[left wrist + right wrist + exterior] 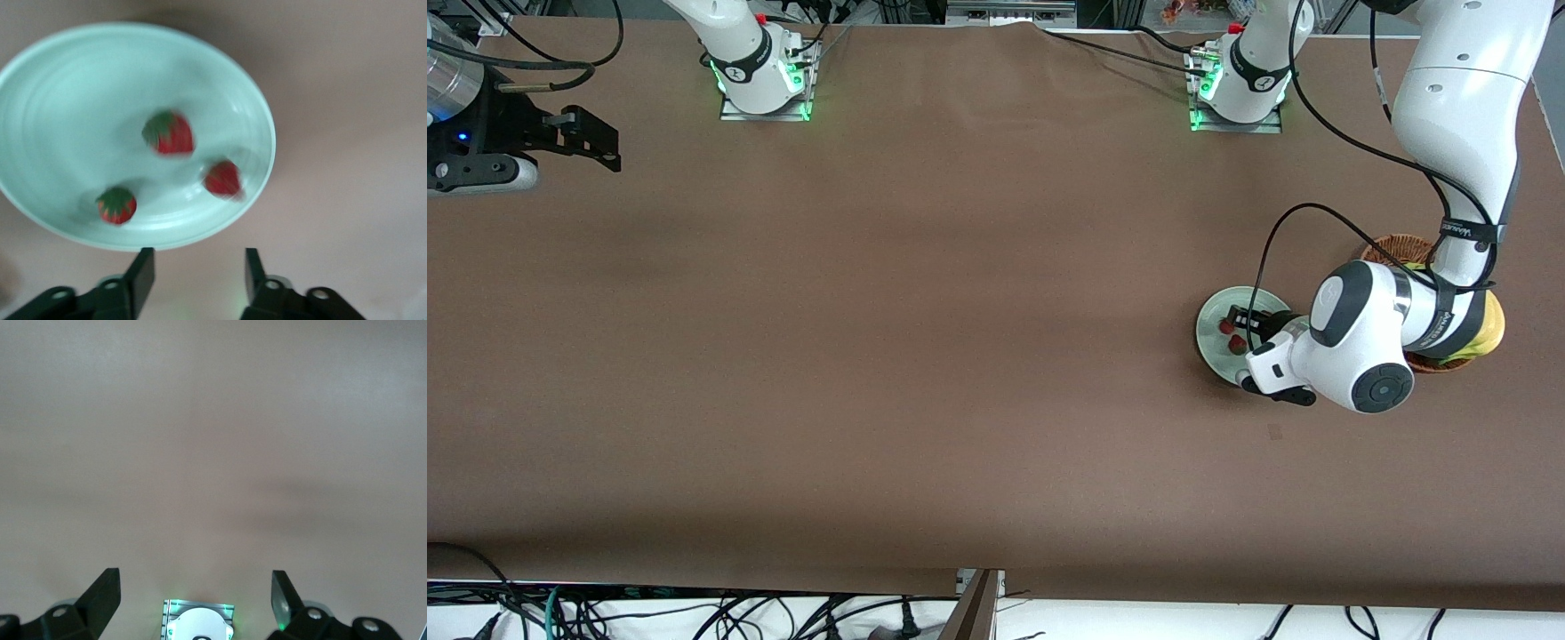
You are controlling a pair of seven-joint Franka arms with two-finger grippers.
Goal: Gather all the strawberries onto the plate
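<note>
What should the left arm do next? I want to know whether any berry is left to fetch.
Probably lift the left gripper clear of the plate and retreat. Its fingers are apart and empty, and three strawberries already lie in the plate. The right gripper waits open over bare table.

You have three strawberries (169, 133) lying in the plate (53, 93), small and red with green leafy caps, apart from one another. The plate is round, shallow and pale mint-green with a raised rim, flat on the bench toward the left arm's end.
</note>
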